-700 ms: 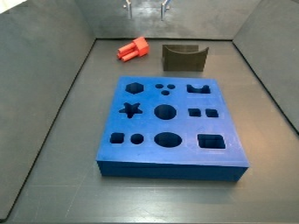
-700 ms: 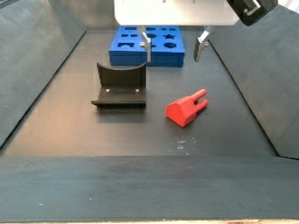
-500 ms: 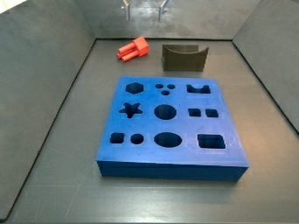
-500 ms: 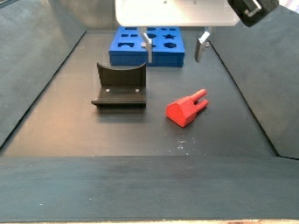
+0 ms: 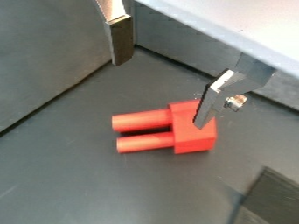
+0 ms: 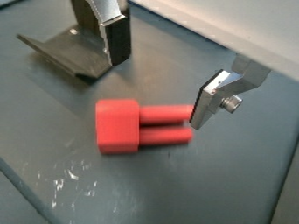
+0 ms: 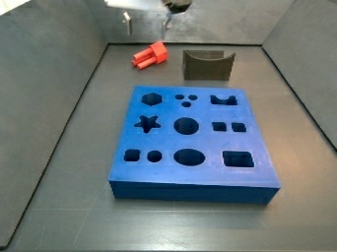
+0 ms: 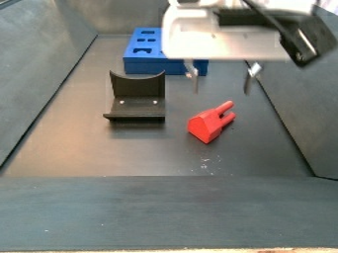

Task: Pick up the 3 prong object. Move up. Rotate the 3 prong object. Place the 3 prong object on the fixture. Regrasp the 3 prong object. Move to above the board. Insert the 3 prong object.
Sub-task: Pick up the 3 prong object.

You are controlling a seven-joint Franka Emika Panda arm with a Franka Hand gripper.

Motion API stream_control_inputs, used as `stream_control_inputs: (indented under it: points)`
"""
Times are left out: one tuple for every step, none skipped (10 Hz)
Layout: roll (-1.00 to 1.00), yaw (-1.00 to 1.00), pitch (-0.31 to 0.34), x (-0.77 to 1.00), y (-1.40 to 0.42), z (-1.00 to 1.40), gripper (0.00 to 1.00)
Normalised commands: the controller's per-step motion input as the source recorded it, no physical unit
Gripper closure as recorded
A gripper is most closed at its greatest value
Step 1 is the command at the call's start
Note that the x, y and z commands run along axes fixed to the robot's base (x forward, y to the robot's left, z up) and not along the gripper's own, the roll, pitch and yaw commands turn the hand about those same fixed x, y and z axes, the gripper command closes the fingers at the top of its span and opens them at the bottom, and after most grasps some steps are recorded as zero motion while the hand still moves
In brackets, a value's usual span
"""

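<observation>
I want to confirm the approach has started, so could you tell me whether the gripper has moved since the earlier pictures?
Yes. In a side view the gripper, open, has come forward from over the large blue board to just behind the small red-orange 3 prong object, right of the dark fixture.

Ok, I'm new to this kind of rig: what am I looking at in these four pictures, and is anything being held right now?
It is one robot arm with a two-finger tool. Two pictures come from cameras on its wrist, looking down past the fingers; two come from cameras fixed beside the table.

In both wrist views the tool is open, its flat silver fingers standing either side of the 3 prong object, a small red-orange block lying on the dark floor. Nothing is held; the fingers look clear of the piece.

In a side view the tool hangs over that red piece. Beside it stands the fixture, a dark bracket with a notch in its top. Behind is the board, which a side view shows whole: a big blue block with star, hexagon, round and square holes.
</observation>
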Motion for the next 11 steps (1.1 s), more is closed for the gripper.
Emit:
stream_control_inputs:
  points:
    - [0.19, -0.71, -0.203, -0.05, 0.26, -0.66, 0.00]
    - [0.13, -0.74, -0.157, 0.00, 0.24, -0.59, 0.00]
    - [0.22, -0.74, -0.063, 0.08, 0.21, -0.58, 0.00]
    - [0.28, -0.71, -0.069, 0.03, 0.21, -0.56, 0.00]
    - [0.27, -0.71, -0.089, 0.03, 0.21, -0.57, 0.00]
    - [0.27, -0.71, -0.054, 0.09, 0.21, -0.59, 0.00]
    - [0.25, -0.66, 0.000, 0.18, 0.24, -0.61, 0.00]
    - [0.23, -0.65, 0.000, 0.19, 0.25, -0.57, 0.00]
    - [0.21, -0.61, 0.000, 0.25, 0.26, -0.55, 0.00]
    - [-0.23, -0.07, 0.000, 0.00, 0.20, 0.03, 0.00]
    - [0.00, 0.00, -0.011, 0.00, 0.00, 0.00, 0.00]
